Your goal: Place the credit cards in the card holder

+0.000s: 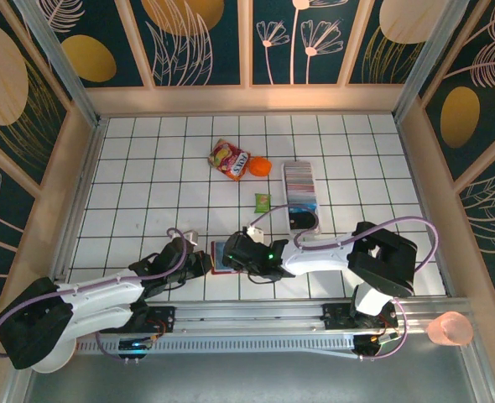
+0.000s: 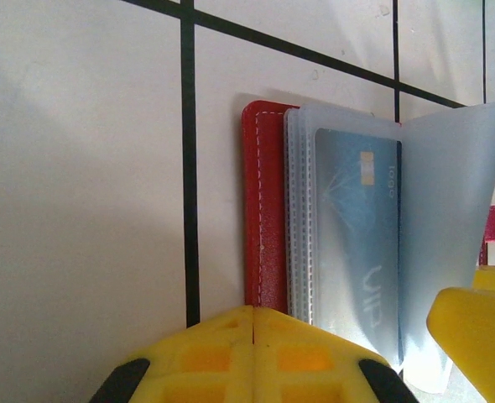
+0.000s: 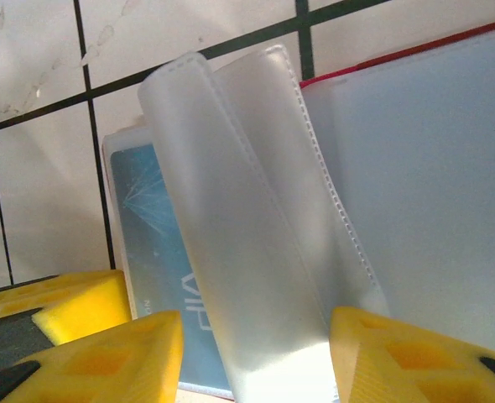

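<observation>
Two robot arms meet low over a white tiled desk (image 1: pixel 147 168) ruled with black grid lines and walled by panels painted with leaves and flowers. A long white tray (image 1: pixel 315 195) lies right of centre, a stack of credit cards (image 1: pixel 299 178) filed on edge inside it. The red card holder (image 1: pixel 217 257) lies open on the desk near the front edge, between the two wrists. From the left wrist its red stitched cover (image 2: pixel 263 210) lies flat on the tile, with clear sleeves layered on top. A blue card (image 2: pixel 356 235) already sits in one of those sleeves. The left fingers (image 2: pixel 253 336) are pressed tight together at the holder's near edge, with nothing visible between them. The right fingers (image 3: pixel 113 357) stand partly open on either side of a raised frosted sleeve (image 3: pixel 256 210). That sleeve lies close against one pad, with a gap at the other, and it tilts above the blue card. Farther back lie a red-and-yellow snack packet (image 1: pixel 229 159), a small orange object (image 1: pixel 260 167) touching it, and a little green packet (image 1: pixel 263 201) beside the tray.
</observation>
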Available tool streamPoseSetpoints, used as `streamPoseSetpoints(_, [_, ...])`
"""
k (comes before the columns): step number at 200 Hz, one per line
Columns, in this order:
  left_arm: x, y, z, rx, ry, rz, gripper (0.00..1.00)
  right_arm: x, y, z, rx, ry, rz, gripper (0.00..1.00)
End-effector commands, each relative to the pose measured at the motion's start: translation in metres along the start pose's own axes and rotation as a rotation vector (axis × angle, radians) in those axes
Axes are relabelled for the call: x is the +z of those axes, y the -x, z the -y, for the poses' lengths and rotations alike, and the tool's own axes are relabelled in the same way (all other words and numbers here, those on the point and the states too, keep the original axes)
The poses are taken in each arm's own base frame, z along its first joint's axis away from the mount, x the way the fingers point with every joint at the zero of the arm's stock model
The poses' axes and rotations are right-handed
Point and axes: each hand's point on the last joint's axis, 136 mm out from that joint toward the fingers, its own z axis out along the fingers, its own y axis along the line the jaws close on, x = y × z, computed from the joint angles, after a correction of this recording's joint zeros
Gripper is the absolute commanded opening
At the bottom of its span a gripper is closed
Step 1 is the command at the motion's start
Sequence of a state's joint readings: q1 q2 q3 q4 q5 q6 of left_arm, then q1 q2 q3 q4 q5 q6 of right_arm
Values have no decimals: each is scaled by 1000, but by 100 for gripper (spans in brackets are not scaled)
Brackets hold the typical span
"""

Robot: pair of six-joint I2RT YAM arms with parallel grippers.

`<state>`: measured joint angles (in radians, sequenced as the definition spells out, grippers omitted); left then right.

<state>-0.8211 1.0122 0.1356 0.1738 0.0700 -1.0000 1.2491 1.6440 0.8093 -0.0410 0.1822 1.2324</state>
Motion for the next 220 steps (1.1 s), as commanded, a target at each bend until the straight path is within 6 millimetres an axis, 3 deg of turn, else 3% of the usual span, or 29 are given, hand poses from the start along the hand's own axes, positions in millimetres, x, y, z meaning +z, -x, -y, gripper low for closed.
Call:
streamPoseSetpoints(1, [-1, -12, -13, 0, 40, -41, 6, -1, 8, -21, -8, 57, 22, 49])
streamPoseSetpoints(181, [-8, -3, -10, -7, 39, 6, 6, -12, 12, -49, 27, 206, 31, 49])
streamPoseSetpoints(220, [-12, 2, -9, -13, 36, 32, 5, -24, 16, -58, 53, 296, 48, 49])
